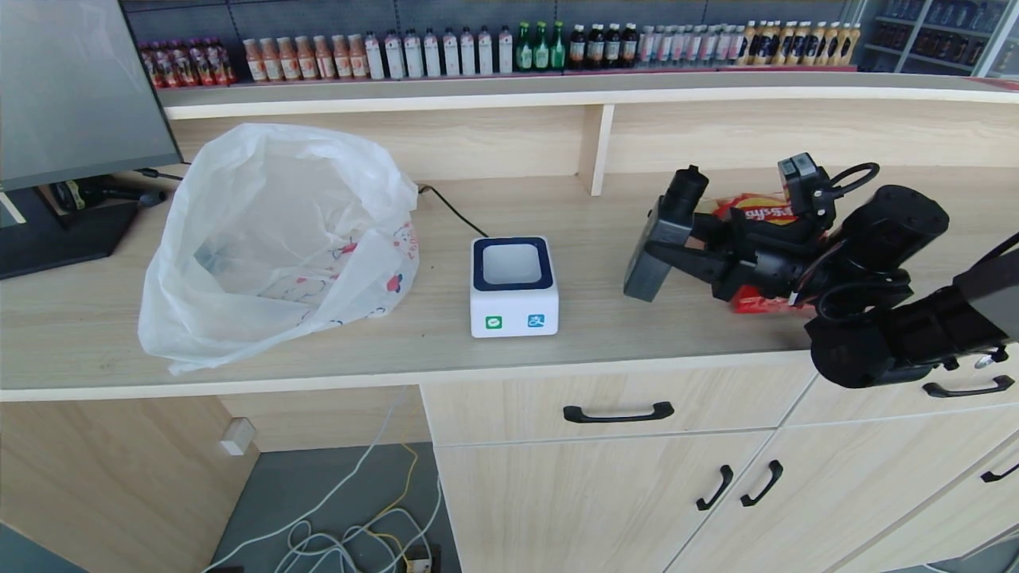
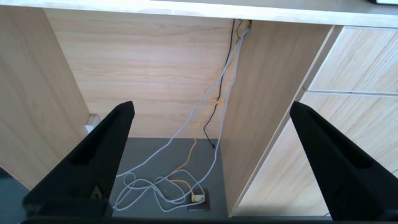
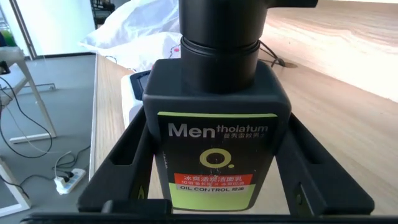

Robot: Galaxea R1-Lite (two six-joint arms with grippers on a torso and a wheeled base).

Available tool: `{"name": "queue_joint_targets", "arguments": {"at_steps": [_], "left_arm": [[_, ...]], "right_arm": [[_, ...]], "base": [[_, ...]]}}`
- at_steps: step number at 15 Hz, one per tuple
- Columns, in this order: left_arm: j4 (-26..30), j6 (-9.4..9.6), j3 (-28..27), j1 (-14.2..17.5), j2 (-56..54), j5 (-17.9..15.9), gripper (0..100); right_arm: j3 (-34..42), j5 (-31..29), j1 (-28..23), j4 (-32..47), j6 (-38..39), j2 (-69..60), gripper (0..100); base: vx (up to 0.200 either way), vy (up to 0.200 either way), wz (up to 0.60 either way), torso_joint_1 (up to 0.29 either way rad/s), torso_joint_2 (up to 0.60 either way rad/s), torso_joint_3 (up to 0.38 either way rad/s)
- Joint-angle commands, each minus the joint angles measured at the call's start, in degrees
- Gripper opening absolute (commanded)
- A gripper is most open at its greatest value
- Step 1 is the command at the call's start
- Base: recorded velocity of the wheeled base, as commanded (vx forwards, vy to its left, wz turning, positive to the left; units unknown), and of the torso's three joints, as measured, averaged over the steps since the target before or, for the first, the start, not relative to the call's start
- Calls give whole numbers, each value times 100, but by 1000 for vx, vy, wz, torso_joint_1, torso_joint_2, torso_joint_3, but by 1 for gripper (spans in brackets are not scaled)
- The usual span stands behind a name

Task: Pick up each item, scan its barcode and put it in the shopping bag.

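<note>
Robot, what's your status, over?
Right gripper shut on dark bottle, right of scanner. Left gripper open, below counter. Nothing between bottle and scanner.

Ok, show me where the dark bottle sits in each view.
Head view: dark bottle right of centre, held over the counter in the right gripper.
Left wrist view: faces floor cables under the counter instead.
Right wrist view: bottle close up, mid-picture.
Shared landmark: shopping bag, far left in the head view, behind the bottle in the right wrist view.

We see a pale wooden counter (image 1: pixel 605 334) with drawers (image 1: pixel 493 418) beneath, bottles (image 1: pixel 446 52) shelved behind (one long row), cables (image 1: pixel 350 545) on grey floor (image 1: pixel 271 509).
</note>
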Motion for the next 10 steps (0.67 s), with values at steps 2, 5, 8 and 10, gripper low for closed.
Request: {"name": "queue_joint_targets", "arguments": {"at_steps": [2,5,8,10], "left_arm": [[0,-4,0,-9,0,1,100],[0,-4,0,0,0,1,100],[0,-4,0,0,0,1,100],[0,-4,0,0,0,1,100]], "right_arm": [[114,-2,-12,-39,-115,186,0],[149,-11,-3,-39,-177,274,0],[149,-11,32,-39,-230,344,0],[158,-20,50,-39,-230,344,0]], "base": [[0,0,0,0,0,0],[0,0,0,0,0,0],[0,0,0,0,0,0],[0,0,0,0,0,0]]}}
